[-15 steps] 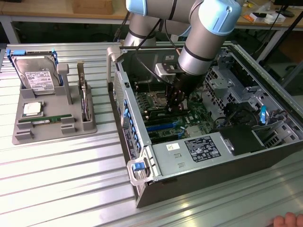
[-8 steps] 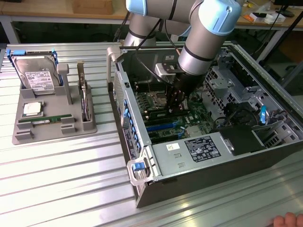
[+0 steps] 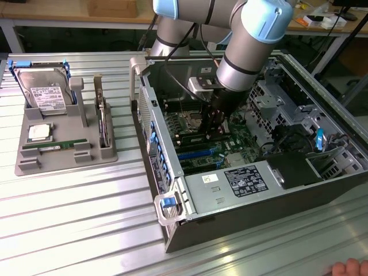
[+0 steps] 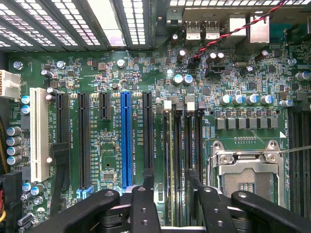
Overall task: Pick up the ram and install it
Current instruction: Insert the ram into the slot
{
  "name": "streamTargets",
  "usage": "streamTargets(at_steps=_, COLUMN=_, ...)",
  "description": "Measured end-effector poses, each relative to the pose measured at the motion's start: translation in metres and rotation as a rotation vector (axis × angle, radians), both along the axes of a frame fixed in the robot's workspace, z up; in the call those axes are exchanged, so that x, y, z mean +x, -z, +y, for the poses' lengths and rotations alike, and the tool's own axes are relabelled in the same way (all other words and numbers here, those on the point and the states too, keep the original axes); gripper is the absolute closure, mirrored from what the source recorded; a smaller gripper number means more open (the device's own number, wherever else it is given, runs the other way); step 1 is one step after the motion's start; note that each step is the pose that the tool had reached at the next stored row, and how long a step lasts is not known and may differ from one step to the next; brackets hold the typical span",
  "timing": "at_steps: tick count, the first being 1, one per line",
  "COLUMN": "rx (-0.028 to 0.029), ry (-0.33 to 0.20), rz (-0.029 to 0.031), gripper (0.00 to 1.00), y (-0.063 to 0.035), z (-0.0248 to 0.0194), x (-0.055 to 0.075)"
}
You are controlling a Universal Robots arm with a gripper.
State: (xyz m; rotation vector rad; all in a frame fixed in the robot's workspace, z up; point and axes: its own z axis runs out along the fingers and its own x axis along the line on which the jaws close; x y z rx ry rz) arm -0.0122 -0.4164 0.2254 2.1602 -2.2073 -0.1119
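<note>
My hand hangs low inside the open computer case, right over the motherboard. My fingers stand well apart and grip nothing. The ram stands on edge in one of the black memory slots, in the gap between my two fingers. I cannot tell whether either finger brushes it.

The wrist view gives me the close detail. White slot latches sit at the stick's far end. A blue expansion slot runs alongside on one side of my hand, and the silver processor socket sits on the other.

The exterior view shows the ram as a dark strip with a pale label just beside my fingertips, toward the exterior view's left. Well apart from my hand, outside the case, a grey tray carries a hard drive, a square silver chip, a bracketed card and another green stick lying flat. A person's fingertips rest at the table's edge.
</note>
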Motion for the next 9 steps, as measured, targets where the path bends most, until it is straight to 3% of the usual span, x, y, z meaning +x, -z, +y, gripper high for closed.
streamTargets(at_steps=9, rx=0.0001, ry=0.0, rz=0.0, gripper=0.62, y=0.0, z=0.0, x=0.0)
